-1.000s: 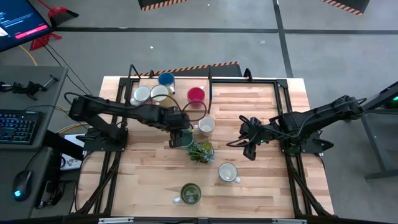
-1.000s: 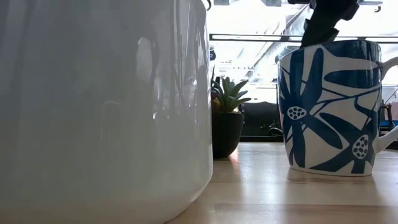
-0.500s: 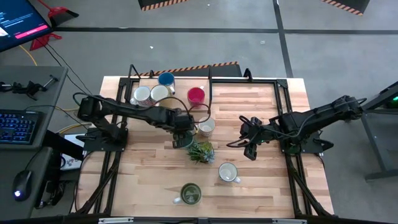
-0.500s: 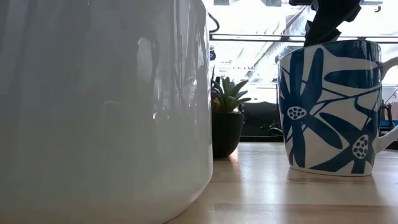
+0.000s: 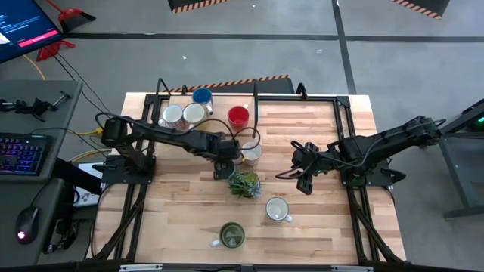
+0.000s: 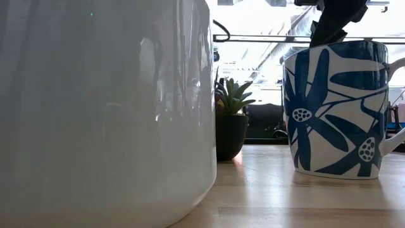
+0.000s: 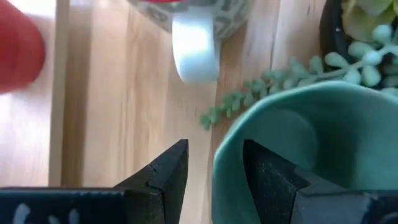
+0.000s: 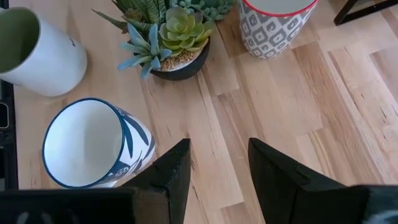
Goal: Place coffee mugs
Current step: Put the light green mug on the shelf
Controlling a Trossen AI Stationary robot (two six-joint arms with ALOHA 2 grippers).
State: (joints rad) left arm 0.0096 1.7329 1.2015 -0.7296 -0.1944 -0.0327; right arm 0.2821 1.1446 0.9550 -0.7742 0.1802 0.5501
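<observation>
Centrally, left gripper [image 5: 224, 168] open at teal mug [image 7: 311, 149] — one finger inside the rim, one outside — just beside plant [image 5: 245, 183], near grey-patterned mug [image 5: 250, 153]. Right gripper [image 8: 214, 168] parted and empty above bare wood, blue-flowered mug [image 8: 93, 144] and olive-lined mug [image 8: 38, 50] close ahead.

I see a white ceramic mug with blue flower print [image 8: 93, 146], a glossy teal ceramic mug [image 7: 311, 149], and a white mug with grey geometric pattern and red rim [image 8: 277, 25].
</observation>
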